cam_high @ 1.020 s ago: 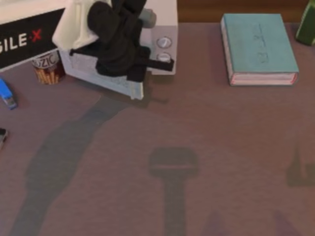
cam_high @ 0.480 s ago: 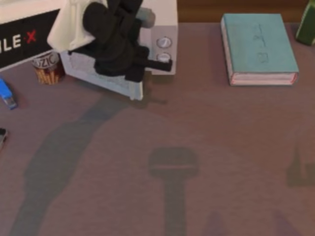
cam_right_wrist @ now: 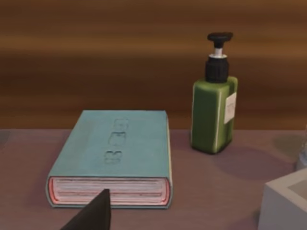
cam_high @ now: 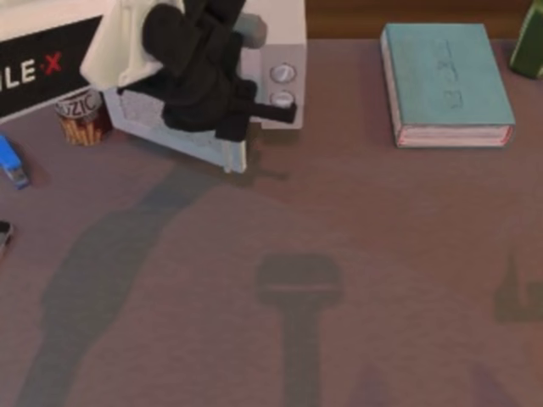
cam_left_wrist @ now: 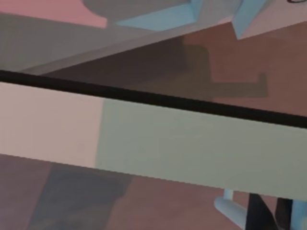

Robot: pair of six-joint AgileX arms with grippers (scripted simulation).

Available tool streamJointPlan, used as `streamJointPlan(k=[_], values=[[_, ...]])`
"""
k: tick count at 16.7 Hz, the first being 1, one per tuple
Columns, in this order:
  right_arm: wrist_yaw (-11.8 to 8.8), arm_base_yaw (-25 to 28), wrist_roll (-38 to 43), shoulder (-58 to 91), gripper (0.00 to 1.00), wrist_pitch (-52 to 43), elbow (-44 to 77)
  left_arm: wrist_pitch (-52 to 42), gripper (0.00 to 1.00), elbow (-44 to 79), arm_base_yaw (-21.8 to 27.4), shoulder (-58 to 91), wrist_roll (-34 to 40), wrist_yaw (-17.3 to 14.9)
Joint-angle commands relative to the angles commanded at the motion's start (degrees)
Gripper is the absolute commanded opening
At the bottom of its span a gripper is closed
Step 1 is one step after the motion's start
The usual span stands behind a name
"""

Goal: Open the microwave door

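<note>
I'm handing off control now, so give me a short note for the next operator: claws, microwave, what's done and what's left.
Left claw: at the microwave door, over its free edge; its grip cannot be judged.
Right claw: not in the top view; its wrist camera faces the teal book and green pump bottle.
Microwave: at the table's back, left of centre.
Done: door swung partly open.
Left: swing it wider.

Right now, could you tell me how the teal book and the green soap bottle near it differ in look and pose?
The teal book lies flat on the table, while the green soap bottle stands upright. The book is a wide, low slab with pinkish page edges; the bottle is narrow and tall, with a black pump on top and a pale label. Both sit at the table's far right, apart from each other and from the microwave.
</note>
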State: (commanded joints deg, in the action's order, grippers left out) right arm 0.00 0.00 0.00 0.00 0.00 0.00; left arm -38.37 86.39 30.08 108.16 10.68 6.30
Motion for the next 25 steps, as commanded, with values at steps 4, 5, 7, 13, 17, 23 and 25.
streamJointPlan(k=[4, 5, 7, 13, 17, 23, 25], values=[[0.0, 0.0, 0.0, 0.0, 1.0, 0.0, 0.0, 0.0, 0.0, 0.0, 0.0, 0.0, 0.0, 0.0], [0.0, 0.0, 0.0, 0.0, 1.0, 0.0, 0.0, 0.0, 0.0, 0.0, 0.0, 0.0, 0.0, 0.0], [0.0, 0.0, 0.0, 0.0, 1.0, 0.0, 0.0, 0.0, 0.0, 0.0, 0.0, 0.0, 0.0, 0.0], [0.0, 0.0, 0.0, 0.0, 1.0, 0.0, 0.0, 0.4, 0.0, -0.6, 0.1, -0.5, -0.5, -0.7], [0.0, 0.0, 0.0, 0.0, 1.0, 0.0, 0.0, 1.0, 0.0, -4.8, -1.3, -2.9, -5.3, -3.1], [0.0, 0.0, 0.0, 0.0, 1.0, 0.0, 0.0, 1.9, 0.0, -6.1, -2.0, -4.7, -7.5, -4.3], [0.0, 0.0, 0.0, 0.0, 1.0, 0.0, 0.0, 1.9, 0.0, -6.1, -2.0, -4.7, -7.5, -4.3]])
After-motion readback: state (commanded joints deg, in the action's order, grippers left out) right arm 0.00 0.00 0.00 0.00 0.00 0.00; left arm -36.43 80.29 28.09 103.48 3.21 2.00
